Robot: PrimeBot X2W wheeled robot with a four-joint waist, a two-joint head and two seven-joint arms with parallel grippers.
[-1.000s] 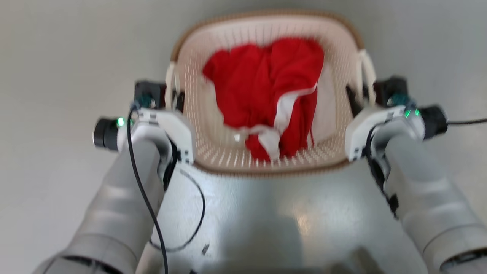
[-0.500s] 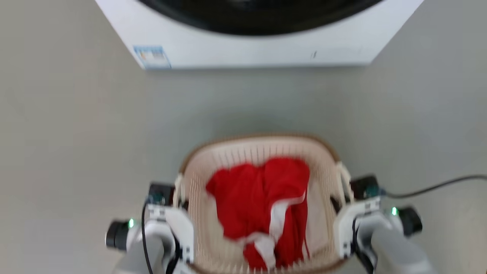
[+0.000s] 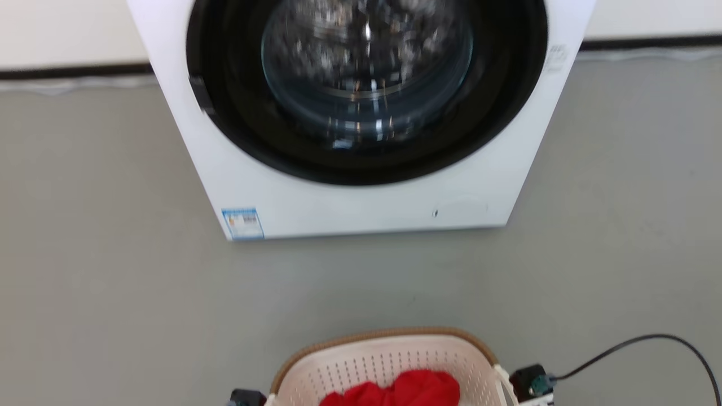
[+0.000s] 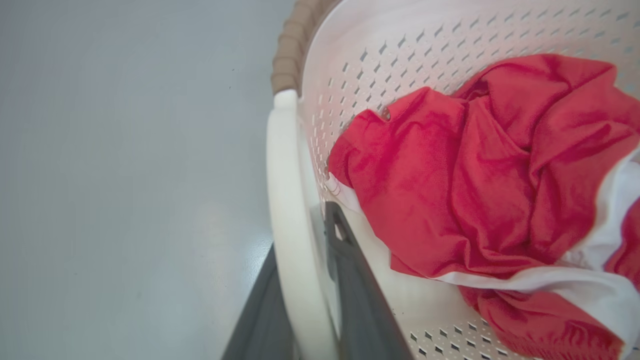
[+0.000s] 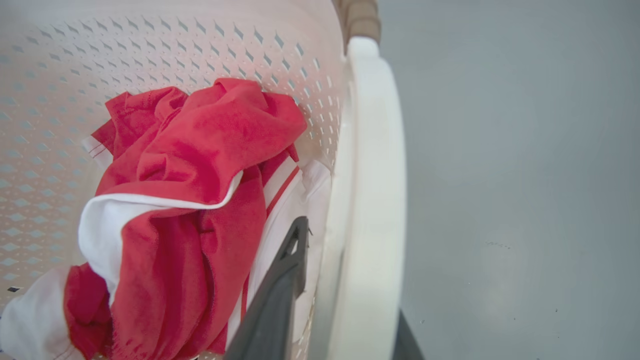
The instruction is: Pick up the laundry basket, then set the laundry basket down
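Laundry basket [image 3: 383,361] sits at 6 o'clock in head view, washing machine [image 3: 361,197] at 12. Left gripper [image 4: 302,235] and right gripper [image 5: 350,272] each clamp a white side handle [image 4: 287,200]. Move your arms level, in sync; lower flat.

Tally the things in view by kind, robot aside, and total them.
White front-loading washing machine: 1
Cream perforated plastic laundry basket with brown rim: 1
Crumpled heap of red and white cloth: 1
Black cable: 1
Total: 4
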